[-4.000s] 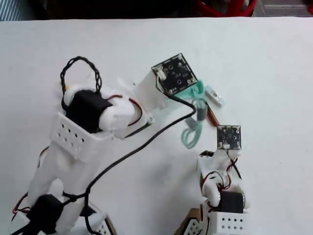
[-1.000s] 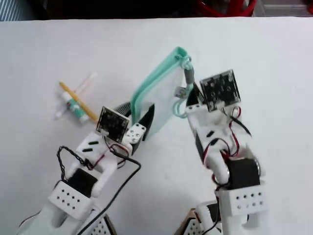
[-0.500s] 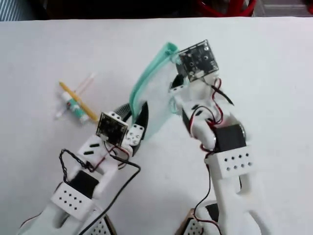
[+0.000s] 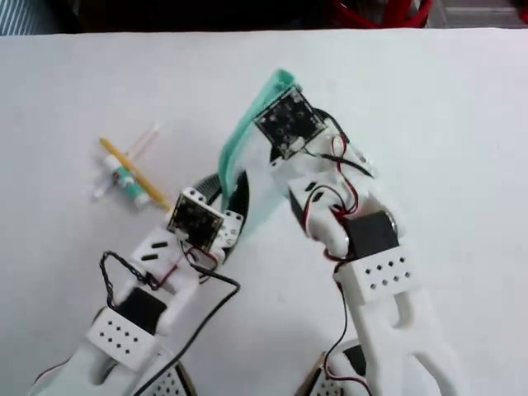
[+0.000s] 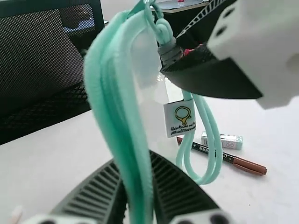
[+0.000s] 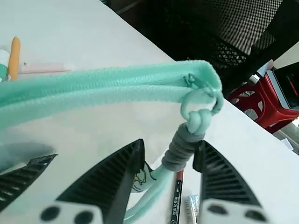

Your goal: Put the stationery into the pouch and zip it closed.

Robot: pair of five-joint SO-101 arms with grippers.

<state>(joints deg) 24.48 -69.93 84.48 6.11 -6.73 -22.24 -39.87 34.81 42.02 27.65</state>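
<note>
The mint green pouch (image 4: pixel 247 136) stands on edge above the table. My left gripper (image 4: pixel 232 200) is shut on its lower end, and the zipper edge (image 5: pixel 124 121) runs up between the jaws. My right gripper (image 6: pixel 167 145) is at the pouch's far top corner, open, with the grey zipper pull (image 6: pixel 183 145) between its fingers, against one of them. The zipper (image 6: pixel 107 86) looks closed. A yellow pencil (image 4: pixel 132 172), a small tube (image 4: pixel 124 178) and a clear stick (image 4: pixel 136 146) lie to the pouch's left. A brown pen (image 5: pixel 226 157) and an eraser (image 5: pixel 222 140) lie on its other side.
The white table (image 4: pixel 445 107) has free room at the right and far left. A mint cord loop (image 5: pixel 205 140) hangs from the pull. Black cables trail from the left arm (image 4: pixel 132 305). Dark chairs stand beyond the table's far edge.
The pouch lay on the table under the left arm four seconds ago and now is held up. In the last second the right gripper swung left to the pouch's top corner.
</note>
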